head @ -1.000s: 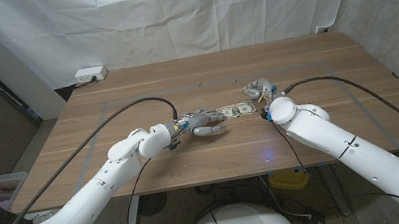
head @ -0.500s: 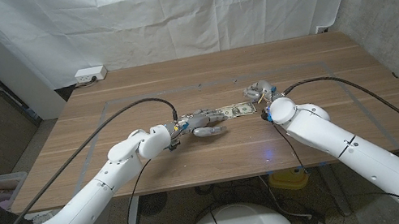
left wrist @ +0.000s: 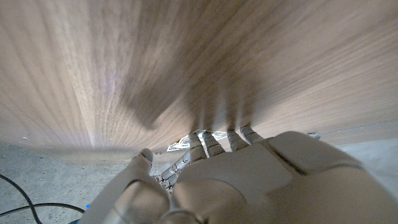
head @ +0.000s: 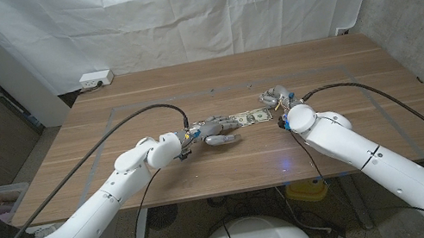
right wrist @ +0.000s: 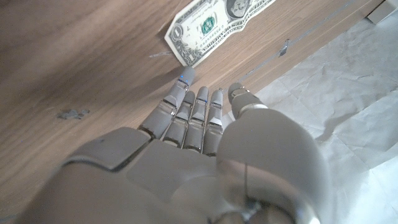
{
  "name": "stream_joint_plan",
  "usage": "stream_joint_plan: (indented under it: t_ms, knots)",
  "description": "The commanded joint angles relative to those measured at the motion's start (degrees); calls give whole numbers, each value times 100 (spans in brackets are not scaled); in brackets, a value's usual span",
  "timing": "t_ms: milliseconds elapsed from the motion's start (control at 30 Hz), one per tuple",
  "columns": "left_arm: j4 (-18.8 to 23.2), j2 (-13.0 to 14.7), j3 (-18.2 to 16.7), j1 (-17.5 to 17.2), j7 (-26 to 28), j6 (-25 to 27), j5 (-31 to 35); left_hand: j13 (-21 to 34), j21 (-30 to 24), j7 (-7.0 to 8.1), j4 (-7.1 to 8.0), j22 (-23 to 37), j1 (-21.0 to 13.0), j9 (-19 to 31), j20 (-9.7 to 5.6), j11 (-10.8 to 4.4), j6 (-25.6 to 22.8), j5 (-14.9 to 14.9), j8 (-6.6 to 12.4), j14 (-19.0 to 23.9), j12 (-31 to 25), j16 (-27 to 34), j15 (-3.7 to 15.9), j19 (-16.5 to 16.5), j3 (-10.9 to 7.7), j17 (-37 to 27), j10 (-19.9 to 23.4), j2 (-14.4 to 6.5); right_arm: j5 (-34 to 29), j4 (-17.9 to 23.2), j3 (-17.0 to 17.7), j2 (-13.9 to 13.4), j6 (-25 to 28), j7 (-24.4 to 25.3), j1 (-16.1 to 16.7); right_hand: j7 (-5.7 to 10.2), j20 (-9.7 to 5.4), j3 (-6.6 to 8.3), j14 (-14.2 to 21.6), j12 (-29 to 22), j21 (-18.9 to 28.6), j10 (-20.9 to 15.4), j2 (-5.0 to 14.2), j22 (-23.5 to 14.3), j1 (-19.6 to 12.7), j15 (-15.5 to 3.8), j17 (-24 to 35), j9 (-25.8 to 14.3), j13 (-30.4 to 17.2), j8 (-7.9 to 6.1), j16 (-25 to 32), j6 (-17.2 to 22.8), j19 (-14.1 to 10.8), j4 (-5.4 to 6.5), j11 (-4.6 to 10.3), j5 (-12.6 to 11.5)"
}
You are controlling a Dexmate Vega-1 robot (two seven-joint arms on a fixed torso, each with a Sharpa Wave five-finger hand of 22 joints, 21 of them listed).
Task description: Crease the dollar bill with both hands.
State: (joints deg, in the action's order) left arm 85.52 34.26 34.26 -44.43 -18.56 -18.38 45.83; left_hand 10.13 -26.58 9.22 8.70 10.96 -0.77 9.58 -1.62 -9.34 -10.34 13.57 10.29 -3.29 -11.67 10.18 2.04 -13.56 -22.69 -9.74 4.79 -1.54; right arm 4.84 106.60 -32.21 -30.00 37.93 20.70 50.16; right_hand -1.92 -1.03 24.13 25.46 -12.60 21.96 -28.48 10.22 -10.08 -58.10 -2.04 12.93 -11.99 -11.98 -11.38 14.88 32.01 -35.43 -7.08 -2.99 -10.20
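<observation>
The dollar bill (head: 252, 116) lies flat, face up, near the middle of the wooden table (head: 189, 88). My left hand (head: 214, 128) is at the bill's left end, fingers stretched toward it and thumb spread to the near side. In the left wrist view the fingertips (left wrist: 208, 142) reach down to the table, and a corner of the bill (left wrist: 181, 145) shows beside them. My right hand (head: 275, 95) is just past the bill's right end. In the right wrist view its fingers (right wrist: 186, 121) are partly curled, their tips a short gap from the bill (right wrist: 217, 22). Neither hand holds anything.
A white power strip (head: 96, 79) sits at the table's back left edge. A white cloth (head: 201, 7) hangs behind the table. Black cables (head: 141, 111) run along both arms. Thin tape lines (head: 114, 112) mark a rectangle on the tabletop.
</observation>
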Motion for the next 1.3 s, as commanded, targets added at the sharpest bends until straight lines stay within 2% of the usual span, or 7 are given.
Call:
stream_joint_plan:
  t_ms: [33, 100, 133, 167, 333, 900, 1300]
  knots:
    - [-33, 1, -15, 18, 1, -53, -10, 42, 26, -497, -10, 4, -7, 47, 332, 319, -708, 38, 32, 9, -42, 27, 381, -609, 24, -15, 805, -16, 157, 36, -146, -90, 443, -495, -264, -78, 6, 98, 793, -61, 356, -181, 47, -81, 41, -15, 4, -15, -10, -13, 238, -38, -778, 123, -74, -43]
    - [-54, -9, -17, 24, -1, -62, -34, 42, 29, -499, -10, 4, -8, 47, 331, 317, -705, 39, 30, 8, -42, 26, 386, -611, 26, -15, 806, -18, -106, 95, -358, -137, 652, -362, -354, -128, -37, 95, 498, 7, 362, -29, -74, -70, -18, -7, -13, -15, -12, 27, 75, -181, -754, 9, -84, -24]
    - [-60, -10, -15, 27, -7, -60, -36, 42, 29, -501, -10, 4, -8, 47, 331, 319, -706, 39, 31, 9, -40, 26, 384, -610, 27, -15, 802, -18, -178, 118, -401, -120, 765, -296, -374, -99, -75, 47, 106, 60, 172, 148, -125, -46, -73, -25, -2, -18, -20, 34, -93, -279, -270, -77, -11, 1]
    - [-68, -12, -13, 32, -11, -59, -37, 42, 30, -503, -10, 4, -9, 47, 331, 320, -707, 40, 32, 7, -37, 26, 386, -612, 27, -15, 795, -18, -237, 124, -434, -136, 743, -263, -372, -39, -90, 3, -201, 90, 66, 270, -129, -32, -119, -39, 12, -18, -23, 31, -205, -326, -30, -118, -9, 2]
    - [-95, -16, -2, 46, -18, -60, -33, 42, 33, -503, -11, 4, -10, 47, 332, 325, -706, 42, 31, 12, -34, 27, 387, -610, 33, -15, 792, -20, -418, 44, -337, -10, 319, 192, -160, 10, -76, -104, -793, 101, -153, 444, -162, -11, -185, -30, 7, -17, -27, 16, -387, -423, 412, -156, 50, -17]
    - [-215, -45, 14, 122, -7, -112, -79, 42, 43, -496, -13, 4, -12, 47, 329, 332, -705, 49, 33, 16, -33, 26, 389, -603, 51, -15, 805, -25, -572, -68, -310, 161, 497, 211, -185, 17, -69, -179, -945, 52, -255, 375, -134, -1, -144, 14, 11, -15, -28, -27, -392, -330, 577, -109, 37, -13]
    - [-302, -65, 26, 166, -7, -121, -107, 43, 50, -499, -14, 4, -14, 47, 331, 323, -701, 53, 32, 19, -21, 25, 388, -600, 64, -15, 785, -29, -498, -219, -379, 160, 671, -60, -370, -11, 48, -321, -997, 12, -343, 313, -46, 7, 164, 129, 44, -15, -26, -31, -341, -326, 666, 128, -38, 10]
